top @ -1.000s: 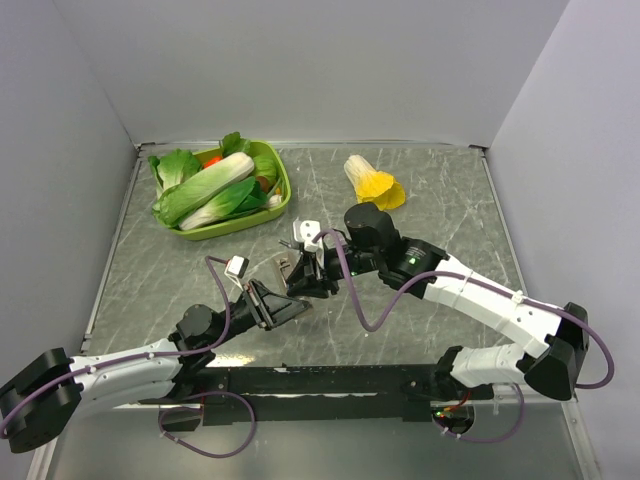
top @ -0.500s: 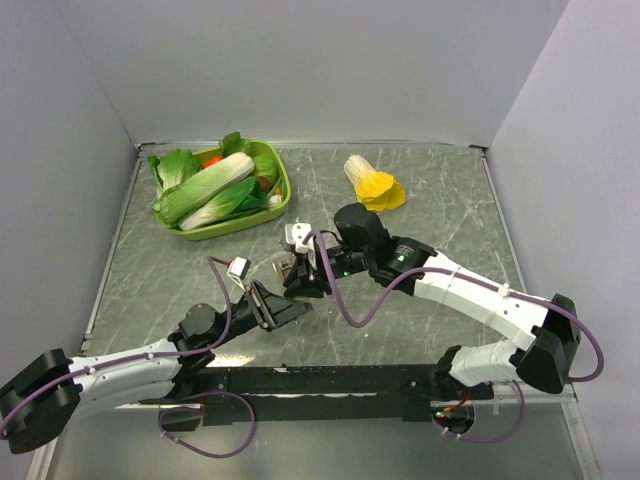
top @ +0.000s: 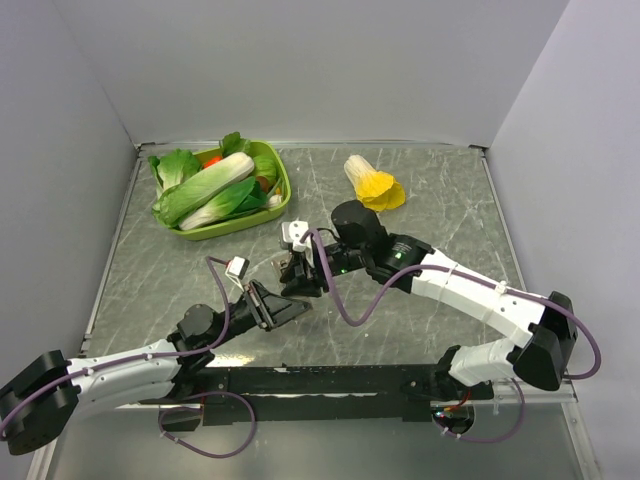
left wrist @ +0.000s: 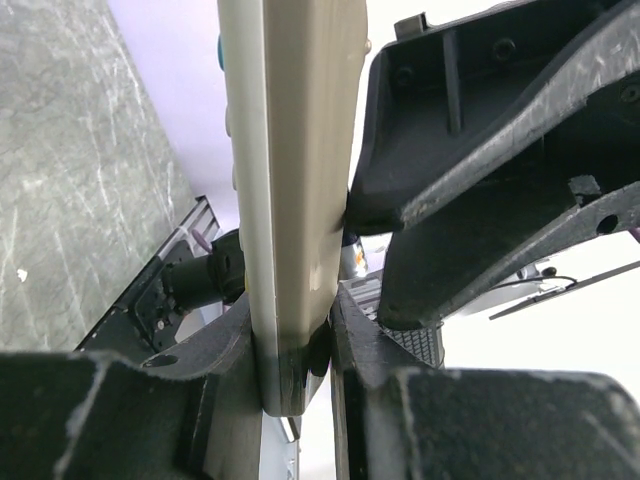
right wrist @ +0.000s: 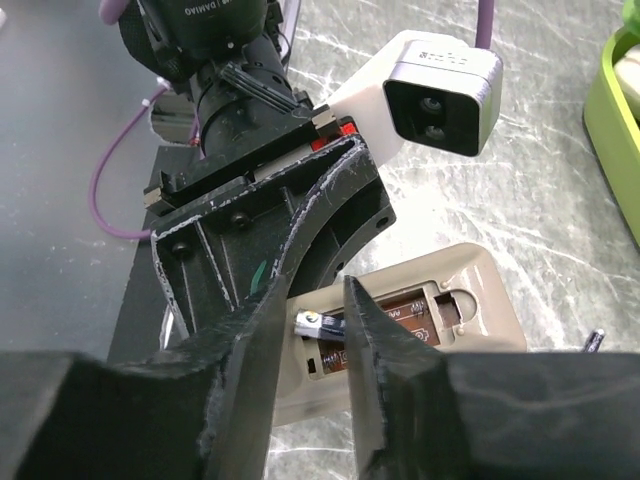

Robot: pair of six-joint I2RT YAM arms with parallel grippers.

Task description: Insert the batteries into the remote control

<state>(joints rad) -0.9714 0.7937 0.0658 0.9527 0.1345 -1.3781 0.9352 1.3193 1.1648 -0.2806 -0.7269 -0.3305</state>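
Note:
My left gripper [top: 272,300] is shut on the lower end of the remote control [top: 279,268] and holds it raised above the table. The left wrist view shows the remote [left wrist: 295,150] edge-on between the left gripper's [left wrist: 295,370] jaws. In the right wrist view its grey-beige back [right wrist: 470,290] faces me with the battery bay open. My right gripper [right wrist: 318,292] is partly open over a thin dark battery [right wrist: 322,325], whose end is at the left end of the bay. A second battery [right wrist: 594,340] lies on the table beyond the remote. In the top view my right gripper [top: 298,280] is against the remote.
A green basket [top: 283,190] of toy vegetables stands at the back left; its rim also shows in the right wrist view [right wrist: 620,110]. A yellow-and-white toy cabbage [top: 372,182] lies at the back middle. The left wrist camera [right wrist: 440,90] is close above the remote.
My right arm has moved left and down, bringing the battery to the remote's open back. The left arm and remote have hardly moved.

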